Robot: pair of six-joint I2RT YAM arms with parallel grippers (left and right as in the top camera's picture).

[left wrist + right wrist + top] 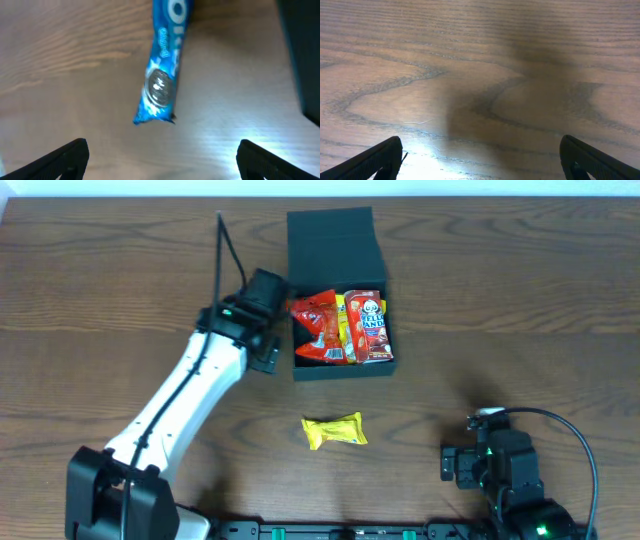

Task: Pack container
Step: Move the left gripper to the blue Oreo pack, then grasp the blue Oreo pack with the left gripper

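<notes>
- The left gripper (162, 147) hovers low over the wooden table (520, 310), fingers spread wide and holding nothing, with a blue Oreo packet (161, 75) lying flat just ahead of them.
- The container (345, 371) stands close on this gripper's right, its lid (330, 235) folded back and its dark wall edging the left wrist view.
- Inside it lie a red packet (318, 326) and a Hello Panda packet (367, 326).
- The step in hand appears to be the pick-up of the Oreo packet. The next move calls for a short advance and descent to straddle the wrapper across its narrow width, then a close.
- The right gripper (482, 150), also open and empty, waits over bare wood well away from the container.
- A yellow packet (335, 430) lies loose between the two arms, so packing looks about half done.
</notes>
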